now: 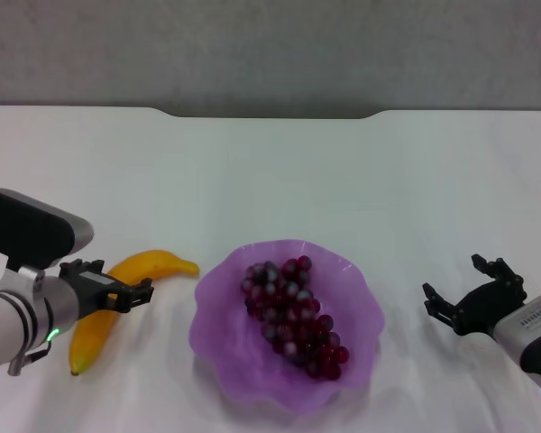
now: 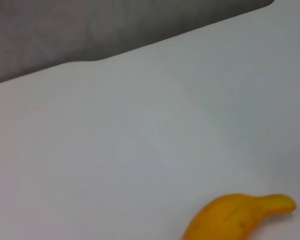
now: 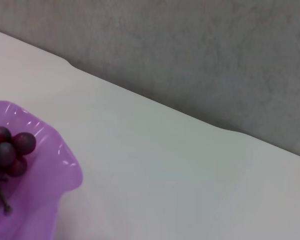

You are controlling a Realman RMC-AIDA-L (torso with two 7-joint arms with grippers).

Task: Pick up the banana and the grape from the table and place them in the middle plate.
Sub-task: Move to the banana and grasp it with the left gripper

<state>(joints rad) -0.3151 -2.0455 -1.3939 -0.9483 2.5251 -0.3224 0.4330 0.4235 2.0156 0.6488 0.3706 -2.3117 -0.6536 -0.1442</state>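
Note:
The banana lies on the white table, left of the purple scalloped middle plate. My left gripper is open above the table, near the banana. The left wrist view shows the banana's stem end on the table. The bunch of grapes lies inside the plate. My right gripper is open and empty, just above the table to the right of the plate. The right wrist view shows the plate's rim and a few grapes.
The table's far edge has a notch with a grey wall behind it. Bare tabletop lies beyond the plate and on both sides.

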